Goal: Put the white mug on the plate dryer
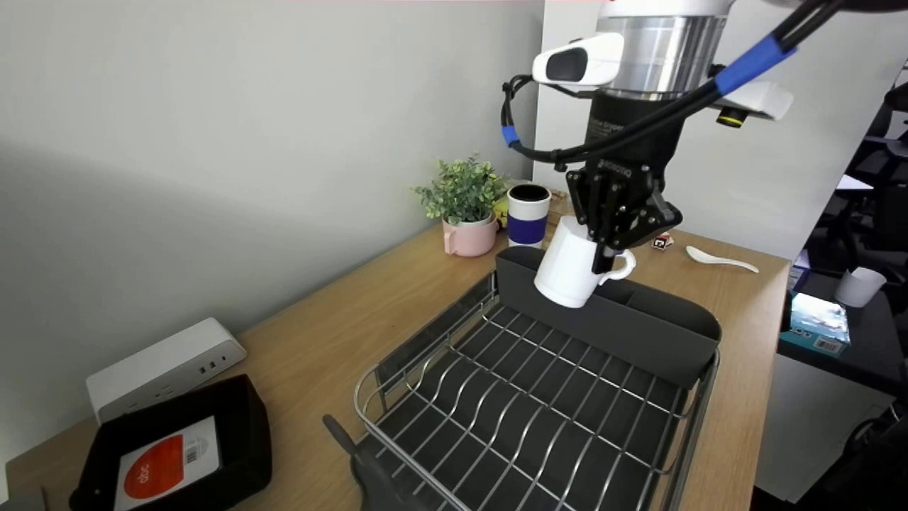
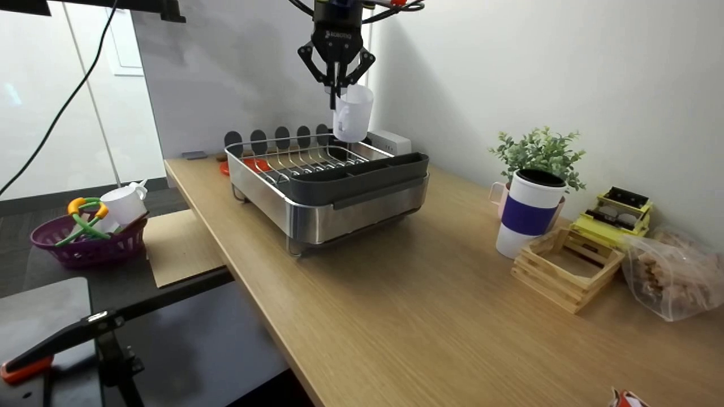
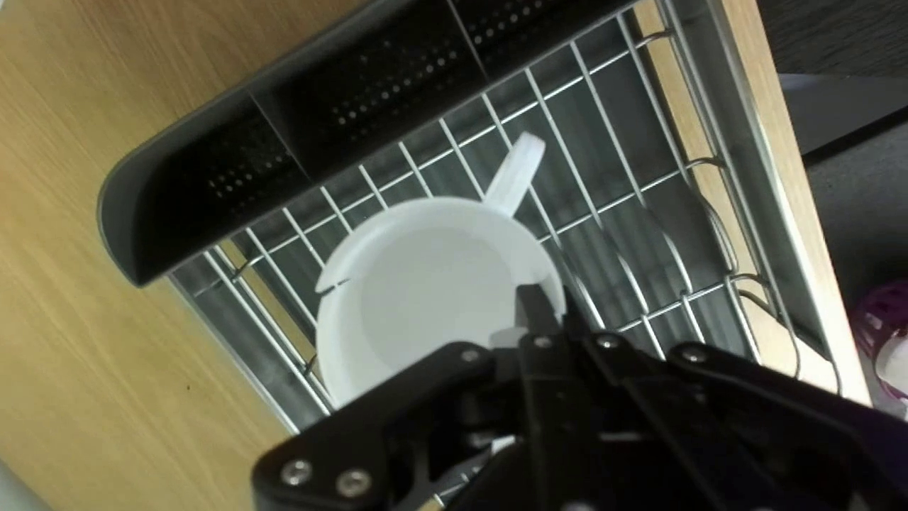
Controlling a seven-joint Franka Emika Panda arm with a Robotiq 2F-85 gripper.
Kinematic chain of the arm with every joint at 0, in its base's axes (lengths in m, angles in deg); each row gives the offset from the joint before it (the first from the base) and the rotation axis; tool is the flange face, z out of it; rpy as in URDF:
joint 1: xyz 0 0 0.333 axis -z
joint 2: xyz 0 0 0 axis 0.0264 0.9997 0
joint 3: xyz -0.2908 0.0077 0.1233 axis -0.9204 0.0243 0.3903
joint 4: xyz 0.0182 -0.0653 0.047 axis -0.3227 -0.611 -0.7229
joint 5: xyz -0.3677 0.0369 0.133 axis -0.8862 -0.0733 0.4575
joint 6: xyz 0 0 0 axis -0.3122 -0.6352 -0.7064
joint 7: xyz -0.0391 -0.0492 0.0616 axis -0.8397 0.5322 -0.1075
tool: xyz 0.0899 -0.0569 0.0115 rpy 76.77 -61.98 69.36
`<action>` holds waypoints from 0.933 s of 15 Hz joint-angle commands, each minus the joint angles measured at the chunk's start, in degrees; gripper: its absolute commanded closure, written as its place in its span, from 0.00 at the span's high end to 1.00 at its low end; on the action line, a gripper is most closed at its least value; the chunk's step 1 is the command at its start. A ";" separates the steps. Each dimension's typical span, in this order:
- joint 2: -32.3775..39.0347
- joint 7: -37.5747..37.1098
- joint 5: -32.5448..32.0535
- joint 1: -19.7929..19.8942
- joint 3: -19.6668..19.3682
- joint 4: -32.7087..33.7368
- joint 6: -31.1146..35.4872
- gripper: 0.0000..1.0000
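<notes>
The white mug point(image 1: 564, 270) hangs tilted in the air, opening upward, its handle on the right in an exterior view. It also shows in an exterior view point(image 2: 356, 116) and in the wrist view point(image 3: 440, 291). My gripper point(image 1: 603, 252) is shut on the mug's wall near the rim, one finger inside and one outside, as the wrist view point(image 3: 557, 309) shows. The plate dryer point(image 1: 624, 330) is a dark grey rack with a wire grid. In the wrist view the mug is above the grid, beside the solid tray end point(image 3: 369, 92). A gap separates mug and grid.
A plant in a pink pot point(image 1: 470, 238) and a white and blue tumbler point(image 1: 527, 213) stand by the wall. A black tray point(image 1: 252, 426) and white power box point(image 1: 167, 365) lie left of the dryer. A white spoon point(image 1: 720, 260) and wooden crate point(image 2: 565, 277) are beyond it.
</notes>
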 commanded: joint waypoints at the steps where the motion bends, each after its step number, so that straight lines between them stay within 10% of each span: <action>1: 9.27 0.68 -0.69 0.28 0.86 9.38 -5.13 0.01; 14: 28.82 -2.16 -8.34 -4.48 2.08 31.99 -19.74 0.01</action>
